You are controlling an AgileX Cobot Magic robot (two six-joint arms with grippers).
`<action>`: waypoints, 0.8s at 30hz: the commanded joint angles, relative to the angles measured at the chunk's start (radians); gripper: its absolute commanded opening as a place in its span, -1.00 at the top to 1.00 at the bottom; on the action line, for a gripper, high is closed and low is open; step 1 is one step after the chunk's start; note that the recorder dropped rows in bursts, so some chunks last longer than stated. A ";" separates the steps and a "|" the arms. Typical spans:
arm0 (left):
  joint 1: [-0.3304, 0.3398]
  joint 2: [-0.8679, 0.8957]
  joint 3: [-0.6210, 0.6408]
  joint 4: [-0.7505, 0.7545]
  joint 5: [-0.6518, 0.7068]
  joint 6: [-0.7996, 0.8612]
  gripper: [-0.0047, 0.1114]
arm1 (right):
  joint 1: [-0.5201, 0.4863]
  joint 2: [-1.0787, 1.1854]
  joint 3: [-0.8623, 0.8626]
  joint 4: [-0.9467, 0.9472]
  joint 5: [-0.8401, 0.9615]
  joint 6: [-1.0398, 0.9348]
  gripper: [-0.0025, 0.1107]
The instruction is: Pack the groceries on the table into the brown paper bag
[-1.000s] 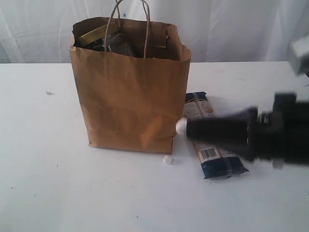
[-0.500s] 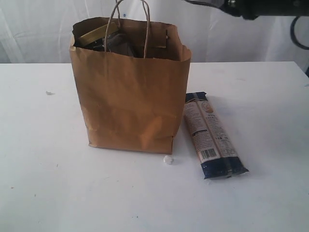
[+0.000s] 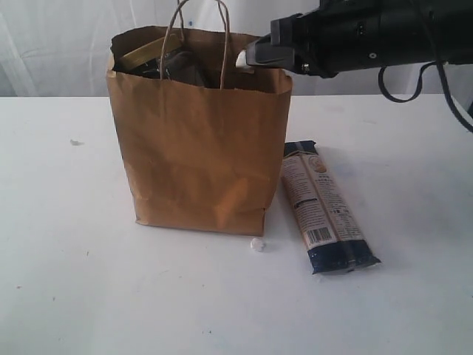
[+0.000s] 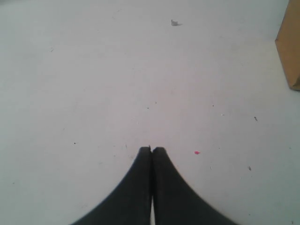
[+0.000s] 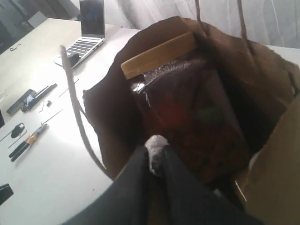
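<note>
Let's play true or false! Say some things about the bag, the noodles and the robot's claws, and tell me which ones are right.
1. The noodle packet is inside the brown paper bag. False: it lies flat on the table, beside the bag.
2. The bag stands upright. True.
3. The left claw is wide open. False: it is shut, with nothing in it.
4. A gold-lidded jar is in the bag. True.
5. The right claw is down on the table. False: it is up at the bag's top rim.

Paper bag (image 3: 199, 140) upright on the tabletop (image 3: 89, 288), noodle packet (image 3: 325, 211) flat just right of the bag, crumb (image 3: 256, 244) by its front right corner, jar (image 5: 187, 108) inside it, right hand (image 3: 244, 59) over its right rim
</note>
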 commanded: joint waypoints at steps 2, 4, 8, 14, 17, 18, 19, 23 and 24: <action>-0.005 -0.004 0.005 -0.004 -0.004 0.001 0.92 | 0.000 -0.014 -0.008 -0.003 0.021 -0.040 0.56; -0.005 -0.004 0.005 -0.004 -0.004 0.001 0.92 | 0.000 -0.037 -0.008 -0.010 0.051 -0.037 0.58; -0.005 -0.004 0.005 -0.004 -0.004 0.001 0.92 | 0.000 -0.125 -0.008 -0.131 0.085 -0.006 0.92; -0.005 -0.004 0.005 -0.004 -0.004 0.001 0.92 | 0.000 -0.296 -0.008 -0.424 0.012 0.121 0.96; -0.005 -0.004 0.005 -0.004 -0.004 0.001 0.92 | 0.000 -0.373 0.006 -0.670 0.011 0.247 0.96; -0.005 -0.004 0.005 -0.004 -0.004 0.001 0.92 | 0.000 -0.390 0.016 -0.755 0.011 0.300 0.96; -0.005 -0.004 0.005 -0.004 -0.004 0.001 0.92 | 0.000 -0.405 0.025 -0.843 0.007 0.367 0.96; -0.005 -0.004 0.005 -0.004 -0.004 0.001 0.92 | 0.000 -0.437 0.083 -1.360 0.065 0.911 0.96; -0.005 -0.004 0.005 -0.004 -0.004 0.001 0.92 | 0.000 -0.437 0.098 -1.448 0.095 0.985 0.96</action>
